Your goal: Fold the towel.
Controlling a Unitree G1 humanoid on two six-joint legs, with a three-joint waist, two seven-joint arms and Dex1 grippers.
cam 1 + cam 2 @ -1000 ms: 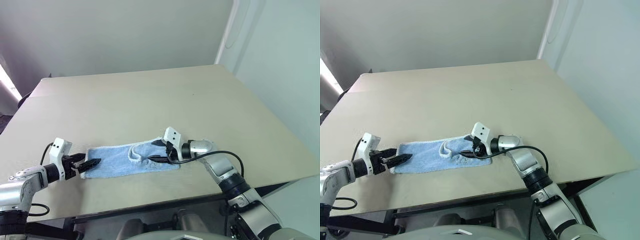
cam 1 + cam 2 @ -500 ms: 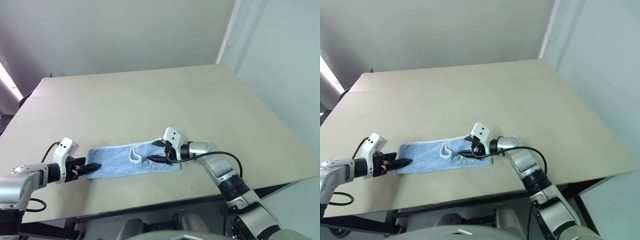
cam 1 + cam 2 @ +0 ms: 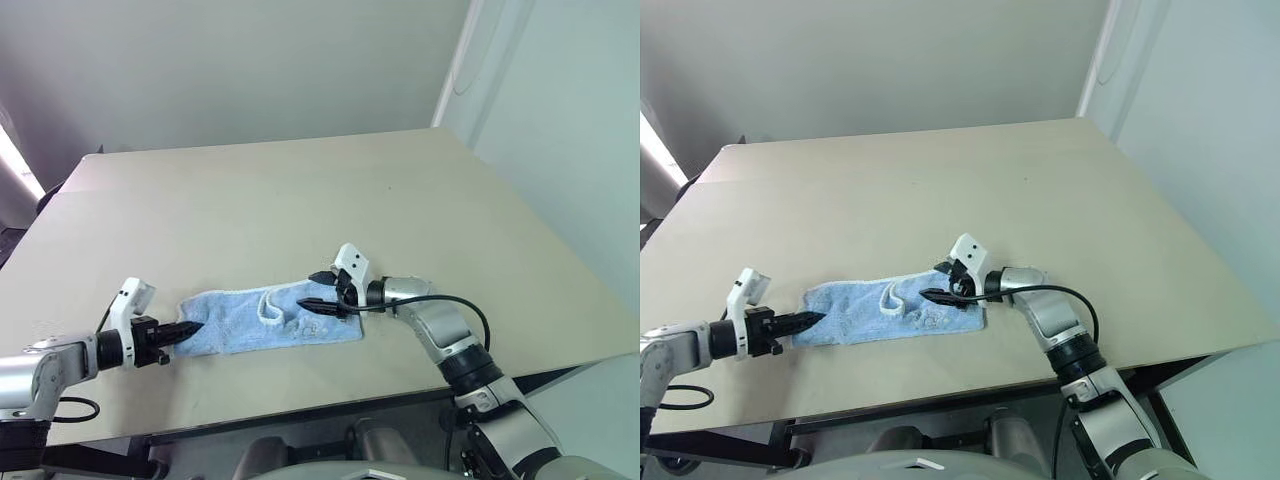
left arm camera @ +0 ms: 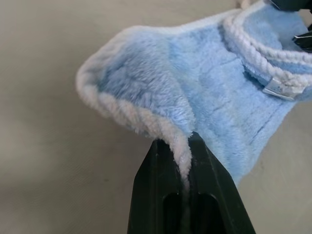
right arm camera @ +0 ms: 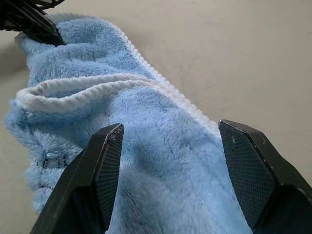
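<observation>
The light blue towel (image 3: 240, 322) lies as a long, rumpled strip near the table's front edge, with a white corded hem curling across its middle. My left gripper (image 3: 188, 328) is shut on the white edging at the towel's left end, which puckers up between the fingers (image 4: 161, 165). At the towel's right end my right gripper (image 3: 308, 289) hovers open just above the cloth. Its two fingers (image 5: 105, 161) straddle the towel (image 5: 146, 122) without pinching it.
The beige table (image 3: 300, 190) stretches wide and bare behind the towel. Its front edge (image 3: 330, 405) runs close under both arms. A black cable (image 3: 450, 305) loops off the right wrist, and a pale wall (image 3: 560, 120) stands to the right.
My left gripper has closed on the towel's left edge, which now bunches up slightly. The right gripper has tilted a little but stays open over the right end.
</observation>
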